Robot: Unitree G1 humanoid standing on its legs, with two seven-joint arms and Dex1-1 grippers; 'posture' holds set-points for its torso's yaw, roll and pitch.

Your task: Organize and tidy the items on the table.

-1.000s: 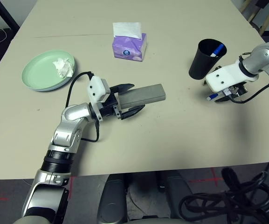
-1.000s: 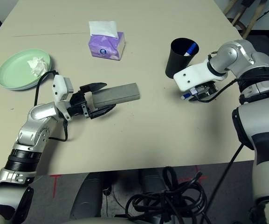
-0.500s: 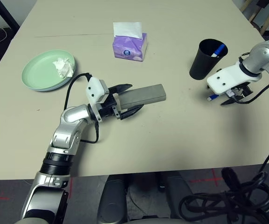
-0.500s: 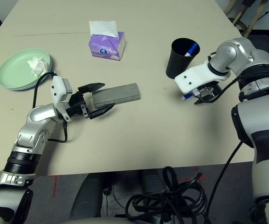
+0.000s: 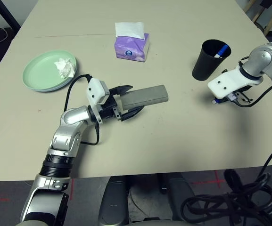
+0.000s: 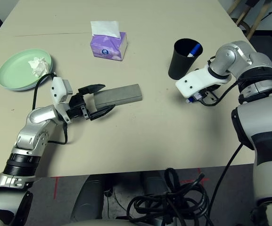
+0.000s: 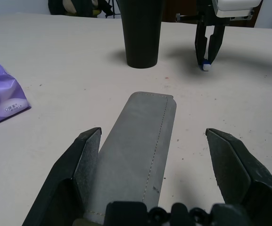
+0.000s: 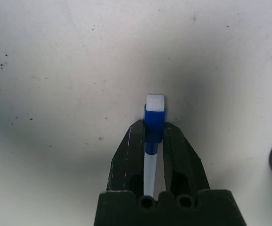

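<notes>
Two black fingers of the right gripper are pinched on a white-blue marker, one on each side of its blue end, the white barrel running back between them, and that's a grip! Just beyond that hand, towards the middle of the table, stands the black cup, leaning a little in our view, with another marker already in it. So the step in hand looks like gathering the markers, and the next move calls for a clean lift, a turn to bring the marker upright, and a short carry over the cup's mouth; clip the rim and the cup could tip. Further out, across to the left, the left gripper waits with its fingers wide around the near end of the grey glasses case, not clamped on it, the case flat on the table. Past that hand, on its outer side, sit the stacked plates, green on top, a crumpled tissue resting on them, while the purple tissue box stands beyond the case, further from the robot.
</notes>
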